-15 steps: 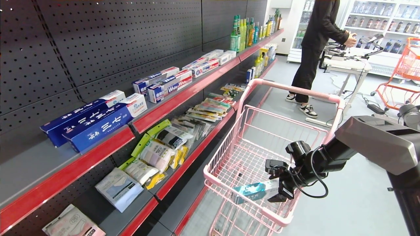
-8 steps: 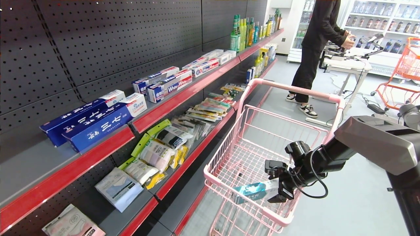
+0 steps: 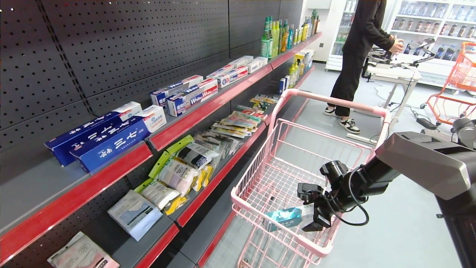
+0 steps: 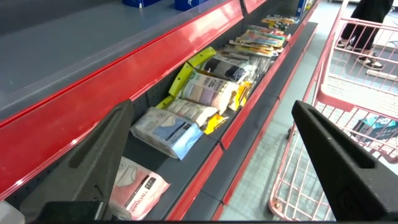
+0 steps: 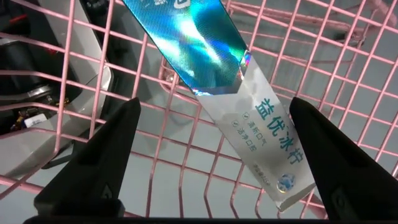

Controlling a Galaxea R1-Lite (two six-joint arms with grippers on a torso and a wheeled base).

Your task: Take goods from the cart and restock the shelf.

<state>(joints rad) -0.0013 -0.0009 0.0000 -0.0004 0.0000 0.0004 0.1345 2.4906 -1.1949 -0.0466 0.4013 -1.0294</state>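
Observation:
A pink wire cart [image 3: 293, 128] stands beside the shelf [image 3: 208, 108] with its red-edged boards. On the cart's floor lies a teal and silver toothpaste box [image 3: 287, 217], also seen close up [image 5: 217, 68] and from farther off [image 4: 377, 128]. My right gripper [image 3: 308, 208] is down inside the cart, open, its two fingers straddling the silver end of the box [image 5: 214, 109] without closing on it. My left gripper [image 4: 211, 180] is open and holds nothing, high beside the shelf's upper board. Blue toothpaste boxes [image 3: 108, 137] and white ones [image 3: 190, 95] lie on the upper board.
Wipes packs [image 3: 174, 175] and toothbrush packs [image 3: 238, 121] fill the lower board, and bottles [image 3: 282, 35] stand farther along. The cart's handle [image 3: 331, 101] is at its far end. A person stands at a table [image 3: 394, 72] behind, and an orange cart [image 3: 459, 80] is at far right.
My right arm has eased a little to the left and lower in the cart, closer over the toothpaste box. The box and the cart have not moved.

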